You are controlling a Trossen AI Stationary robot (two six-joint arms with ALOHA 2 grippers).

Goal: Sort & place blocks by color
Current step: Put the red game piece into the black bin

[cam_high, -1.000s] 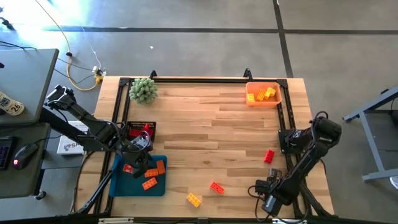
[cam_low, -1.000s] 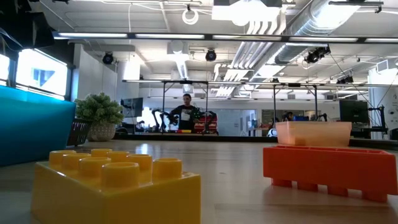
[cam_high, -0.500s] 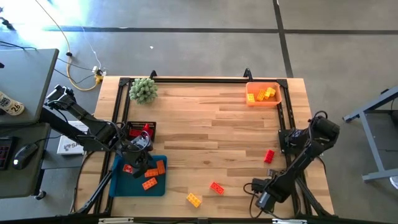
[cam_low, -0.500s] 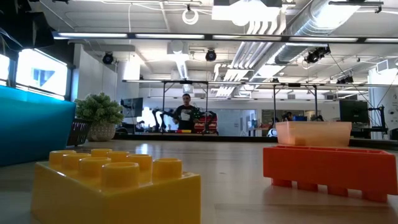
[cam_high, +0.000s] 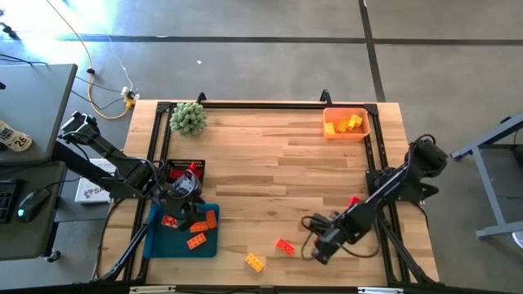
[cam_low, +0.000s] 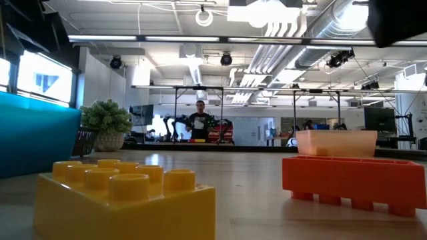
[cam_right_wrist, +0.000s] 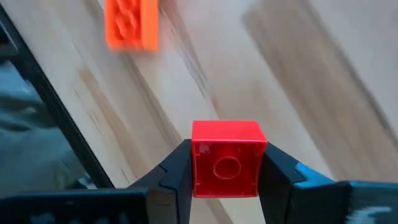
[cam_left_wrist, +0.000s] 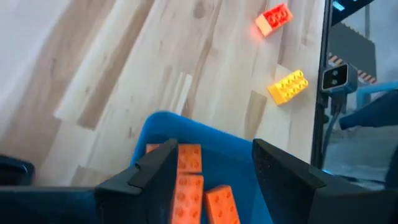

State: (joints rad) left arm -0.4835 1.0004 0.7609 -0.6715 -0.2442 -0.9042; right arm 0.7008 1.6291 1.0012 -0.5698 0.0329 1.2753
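R gripper [cam_right_wrist: 225, 177] is clenching a glossy red block [cam_right_wrist: 227, 158], square w/ round socket, above the wood-grain counter [cam_high: 278, 171], near an orange studded block [cam_high: 284, 246]. L gripper [cam_left_wrist: 211, 165], fingers apart, is hanging over blue tray [cam_high: 155, 237] w/ orange blocks.

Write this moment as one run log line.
right tool: shut on red block | left tool: open above blue tray | loose: yellow block

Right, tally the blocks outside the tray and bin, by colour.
red blocks: 2, one held in the right gripper, one beside the right arm
orange block: 1
yellow block: 1
Total: 4
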